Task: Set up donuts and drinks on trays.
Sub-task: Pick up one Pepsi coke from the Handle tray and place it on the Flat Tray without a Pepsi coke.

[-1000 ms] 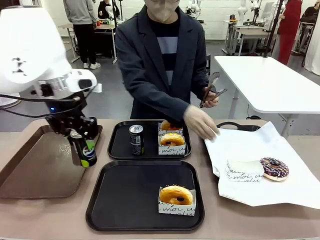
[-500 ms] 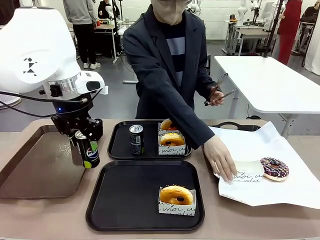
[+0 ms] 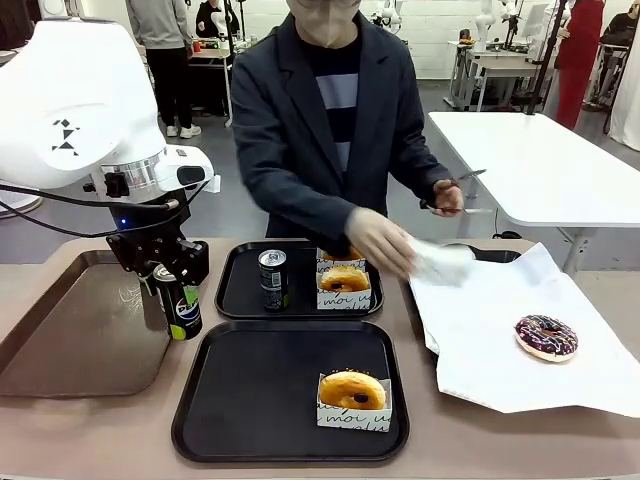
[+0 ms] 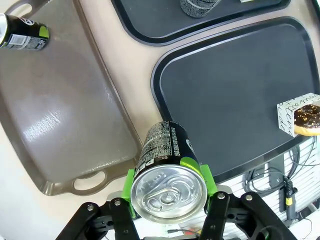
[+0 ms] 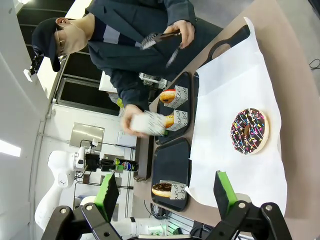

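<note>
My left gripper (image 3: pixel 177 298) is shut on a black Pepsi can (image 3: pixel 181 308) with a green band, held upright above the brown tray's right edge, left of the near black tray (image 3: pixel 250 400). In the left wrist view the can (image 4: pixel 167 172) fills the space between the green pads of the gripper (image 4: pixel 168 192). A sleeved glazed donut (image 3: pixel 351 391) sits on the near tray. The far black tray (image 3: pixel 238 292) holds a dark can (image 3: pixel 273 279) and a sleeved donut (image 3: pixel 344 279); a second donut behind it is half hidden by the person's hand. My right gripper (image 5: pixel 165 192) hangs open, high above the table.
A glossy brown tray (image 3: pixel 70 340) lies at the left, with another can (image 4: pixel 24 34) lying on it. A chocolate sprinkled donut (image 3: pixel 547 336) rests on the white paper (image 3: pixel 500 370) at the right. The person holds an empty white sleeve (image 3: pixel 440 262) and tongs (image 3: pixel 455 190).
My left gripper has carried the Pepsi can a little to the right. The person picked the empty sleeve up off the white paper and lifted it toward the far tray.
</note>
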`<action>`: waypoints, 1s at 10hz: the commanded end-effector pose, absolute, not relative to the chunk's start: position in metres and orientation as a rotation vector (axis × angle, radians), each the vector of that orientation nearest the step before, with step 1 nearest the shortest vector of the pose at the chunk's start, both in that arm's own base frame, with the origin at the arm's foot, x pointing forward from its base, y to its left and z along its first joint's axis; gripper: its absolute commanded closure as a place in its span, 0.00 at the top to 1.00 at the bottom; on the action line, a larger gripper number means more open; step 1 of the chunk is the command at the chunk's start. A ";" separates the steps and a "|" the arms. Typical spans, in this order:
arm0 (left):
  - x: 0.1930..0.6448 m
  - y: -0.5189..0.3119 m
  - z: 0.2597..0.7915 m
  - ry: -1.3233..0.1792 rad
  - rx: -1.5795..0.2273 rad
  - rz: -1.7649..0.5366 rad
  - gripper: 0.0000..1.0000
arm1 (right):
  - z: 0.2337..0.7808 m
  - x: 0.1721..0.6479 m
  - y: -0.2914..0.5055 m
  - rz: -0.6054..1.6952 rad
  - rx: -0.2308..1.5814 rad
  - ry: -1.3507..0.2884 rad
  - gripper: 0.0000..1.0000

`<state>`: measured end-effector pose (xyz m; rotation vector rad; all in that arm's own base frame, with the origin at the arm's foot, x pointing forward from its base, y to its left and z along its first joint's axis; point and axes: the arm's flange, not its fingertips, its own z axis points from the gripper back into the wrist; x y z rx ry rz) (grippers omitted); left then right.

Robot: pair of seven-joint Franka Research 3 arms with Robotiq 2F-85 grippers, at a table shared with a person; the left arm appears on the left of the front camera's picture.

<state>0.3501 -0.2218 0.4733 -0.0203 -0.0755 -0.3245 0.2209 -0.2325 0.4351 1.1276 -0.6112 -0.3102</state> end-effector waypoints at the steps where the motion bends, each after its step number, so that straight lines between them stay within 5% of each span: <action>1: 0.359 -0.240 0.465 -0.036 -0.017 -0.346 0.58 | 0.435 0.223 -0.233 -0.299 1.143 -0.638 1.00; 10: 0.392 -0.341 0.425 0.014 -0.090 -0.418 0.58 | 0.435 0.223 -0.233 -0.299 1.143 -0.638 1.00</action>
